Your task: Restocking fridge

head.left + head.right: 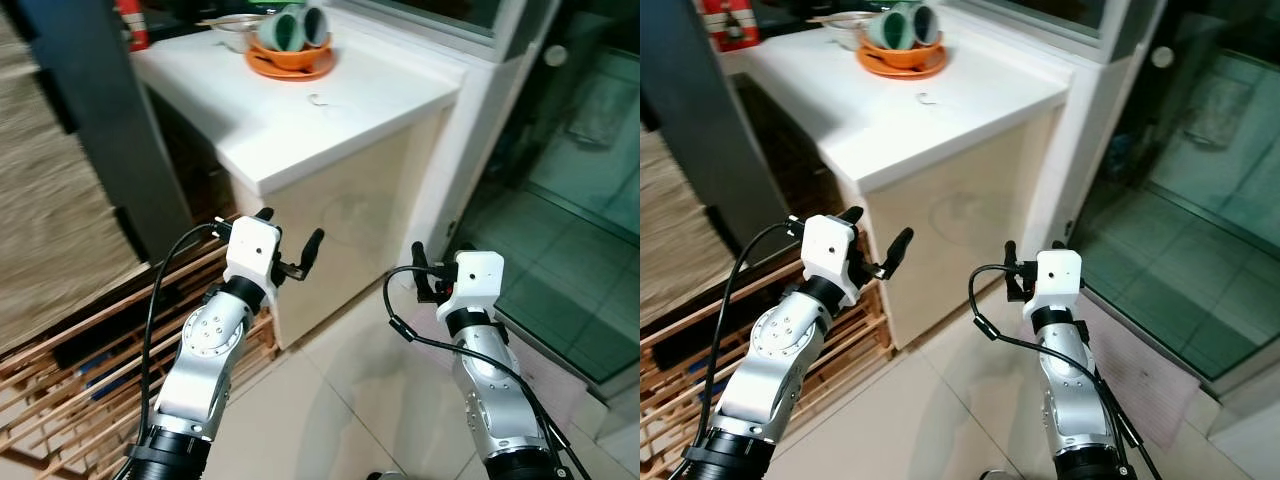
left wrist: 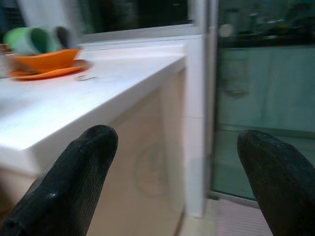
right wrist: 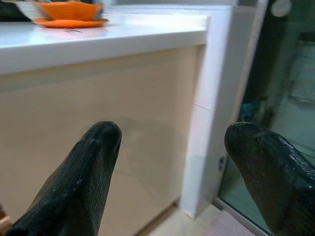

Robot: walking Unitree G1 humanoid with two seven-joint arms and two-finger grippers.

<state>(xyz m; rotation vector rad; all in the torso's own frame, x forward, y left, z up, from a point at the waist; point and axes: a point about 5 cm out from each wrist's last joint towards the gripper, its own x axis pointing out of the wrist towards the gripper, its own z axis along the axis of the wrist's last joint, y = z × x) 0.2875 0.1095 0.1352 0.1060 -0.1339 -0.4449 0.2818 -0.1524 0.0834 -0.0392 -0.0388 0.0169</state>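
Wooden rack (image 1: 60,350) low at far L, on floor. My L gripper (image 1: 290,240) raised in front of white counter (image 1: 300,120), fingers apart, nothing between. Orange plate (image 1: 290,62) w/ green cups (image 1: 285,28) far back on counter top. My R gripper (image 1: 440,268) beside counter corner, fingers apart, empty. Glass door (image 1: 570,180) at R. Fridge, stock: can't tell where.

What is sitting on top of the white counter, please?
On the white counter sits an orange plate holding an orange bowl with green cups lying in it, beside a metal bowl. The metal bowl's contents are hidden.
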